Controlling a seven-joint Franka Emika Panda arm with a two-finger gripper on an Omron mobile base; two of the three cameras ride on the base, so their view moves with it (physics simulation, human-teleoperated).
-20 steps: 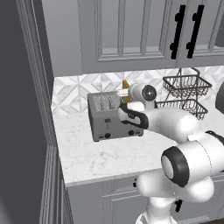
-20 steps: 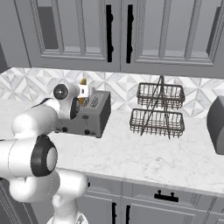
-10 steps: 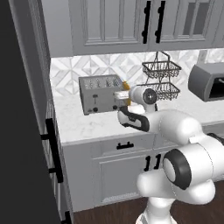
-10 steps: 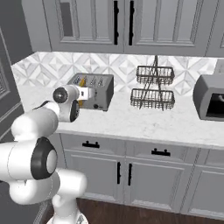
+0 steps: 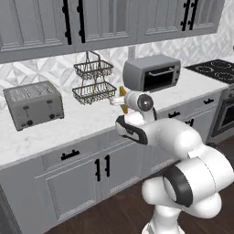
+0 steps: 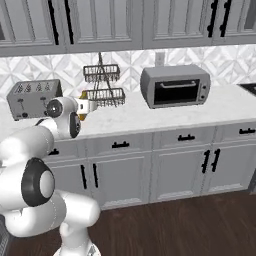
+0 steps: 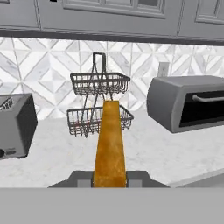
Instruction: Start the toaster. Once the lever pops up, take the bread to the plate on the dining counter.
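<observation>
Since half a second ago the base has swung back and rightward, so the whole scene has shifted: the boxy grey metal four-slot toaster now sits far left on the white marble-look countertop, well apart from the arm. The two-finger gripper holds its fingers narrow, clamped on the thin slice of bread with the orange-tan crust, seen edge-on and upright in the hand view. The bread is held out over the counter's front part, before the black two-tier wire basket; what lies in its tiers cannot be made out. A grey toaster oven with a dark glass door stands right of the basket. No writing is readable. Bare countertop lies open between toaster and basket.
</observation>
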